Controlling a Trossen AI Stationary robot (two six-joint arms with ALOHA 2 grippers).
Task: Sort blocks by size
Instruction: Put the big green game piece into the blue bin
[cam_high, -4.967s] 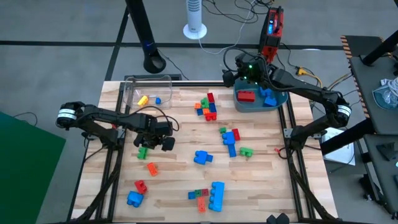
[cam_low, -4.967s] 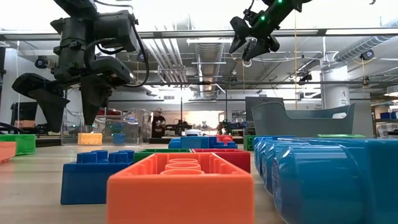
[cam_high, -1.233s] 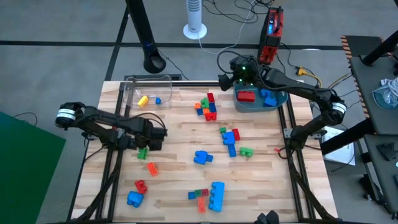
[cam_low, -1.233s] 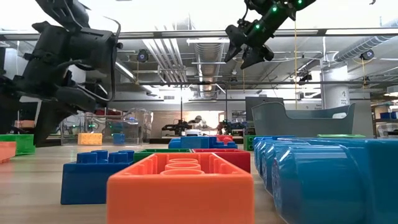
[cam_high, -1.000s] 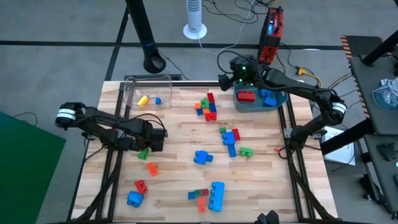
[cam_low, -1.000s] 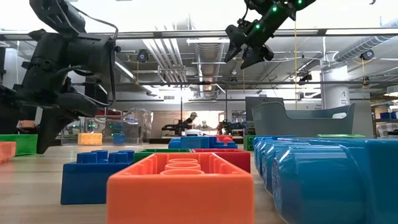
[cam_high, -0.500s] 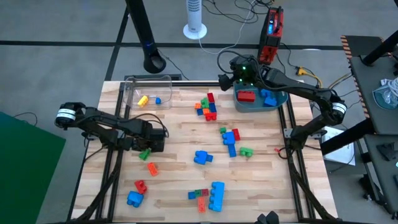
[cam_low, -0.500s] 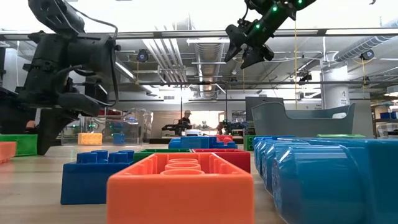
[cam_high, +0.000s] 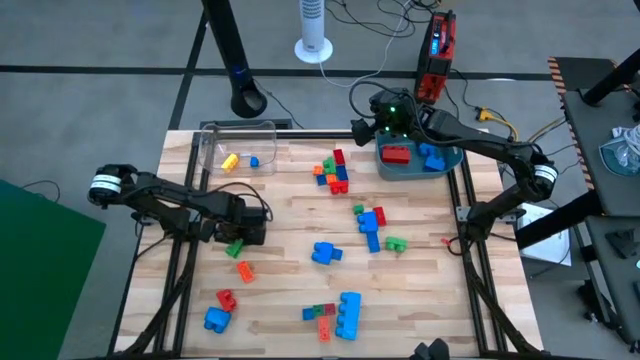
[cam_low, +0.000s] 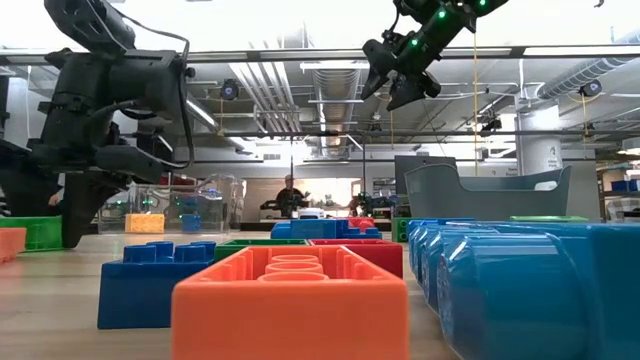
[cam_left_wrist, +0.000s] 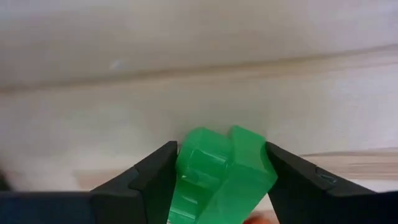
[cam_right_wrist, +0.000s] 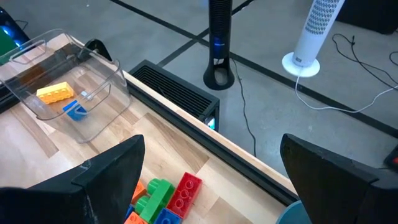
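- Left gripper (cam_high: 236, 243) low over the left half of the pale wooden slatted surface (cam_high: 290, 290); jaws set on either side of a small green studded plastic brick (cam_left_wrist: 219, 177). Left wrist view shows both dark fingers (cam_left_wrist: 158, 175) against the brick's flanks, the brick tilted, so the jaws are clenched on it.
- High view: the same green brick (cam_high: 234, 247) sits just at the gripper's tip, at surface level or barely off it; cannot tell which.
- Right gripper (cam_high: 362, 128) held high near the far edge, just beside the teal round tub (cam_high: 444, 160); fingers wide apart, nothing between them (right wrist view).
- Tub holds a chunky red brick (cam_high: 397, 154) and a chunky blue brick (cam_high: 431, 157).
- Clear plastic box (cam_high: 209, 142) at the far left corner holds a small yellow brick (cam_high: 229, 161) and a tiny blue brick (cam_high: 254, 161).
- Loose blocks on the surface:
  - mixed red, green, orange and blue cluster (cam_high: 333, 171) near the far middle
  - blue-and-red group (cam_high: 371, 221) right of centre, with a small green brick (cam_high: 396, 243) near it
  - chunky blue brick (cam_high: 325, 253) at centre
  - small orange brick (cam_high: 244, 270) just near of the left gripper
  - small red brick (cam_high: 226, 298) and a blue brick (cam_high: 216, 318) at the near left
  - long blue brick (cam_high: 348, 314) at the near middle, touching a small mixed clump (cam_high: 321, 317).
- Low view: a large orange brick (cam_low: 290, 300) fills the foreground; a person (cam_low: 288, 192) stands far off in the room behind.
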